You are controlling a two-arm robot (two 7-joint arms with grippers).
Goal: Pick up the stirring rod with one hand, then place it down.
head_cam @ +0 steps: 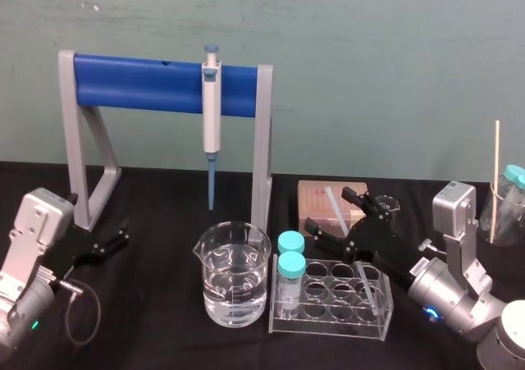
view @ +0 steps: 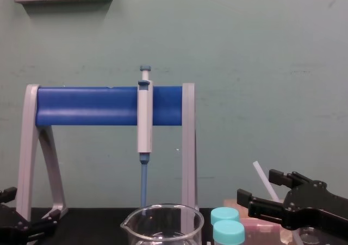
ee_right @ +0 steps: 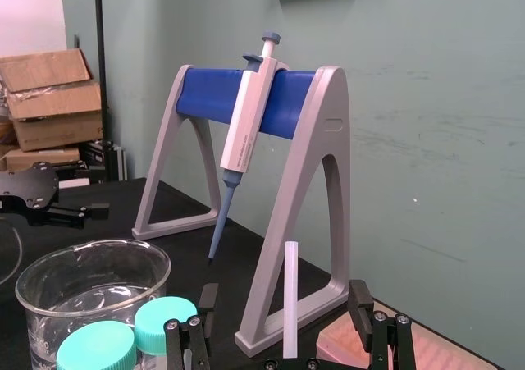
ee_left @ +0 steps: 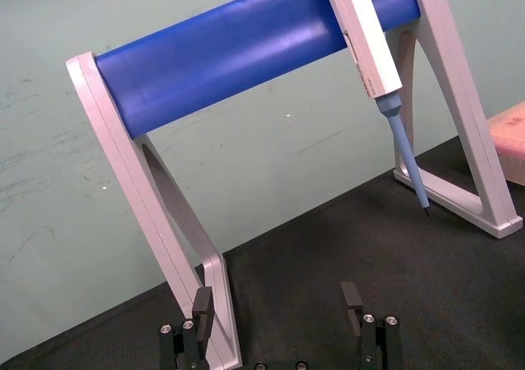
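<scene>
The stirring rod (head_cam: 333, 201) is a thin translucent white stick. It leans with its lower end in the clear tube rack (head_cam: 331, 325). My right gripper (head_cam: 340, 220) is open around its upper part, one black finger on each side and neither touching it. In the right wrist view the rod (ee_right: 290, 280) stands free between the spread fingers of that gripper (ee_right: 284, 312). In the chest view the rod (view: 260, 173) slants up beside the right gripper (view: 258, 188). My left gripper (head_cam: 115, 239) rests low at the left of the table, open (ee_left: 277, 304) and empty.
A beaker of water (head_cam: 233, 273) stands left of the rack, which holds two teal-capped vials (head_cam: 290, 267). A grey pipette (head_cam: 212, 107) hangs on the blue-barred stand (head_cam: 139, 83). A pink tip box (head_cam: 316, 199) sits behind the rack. A jar with a wooden stick (head_cam: 495, 181) is far right.
</scene>
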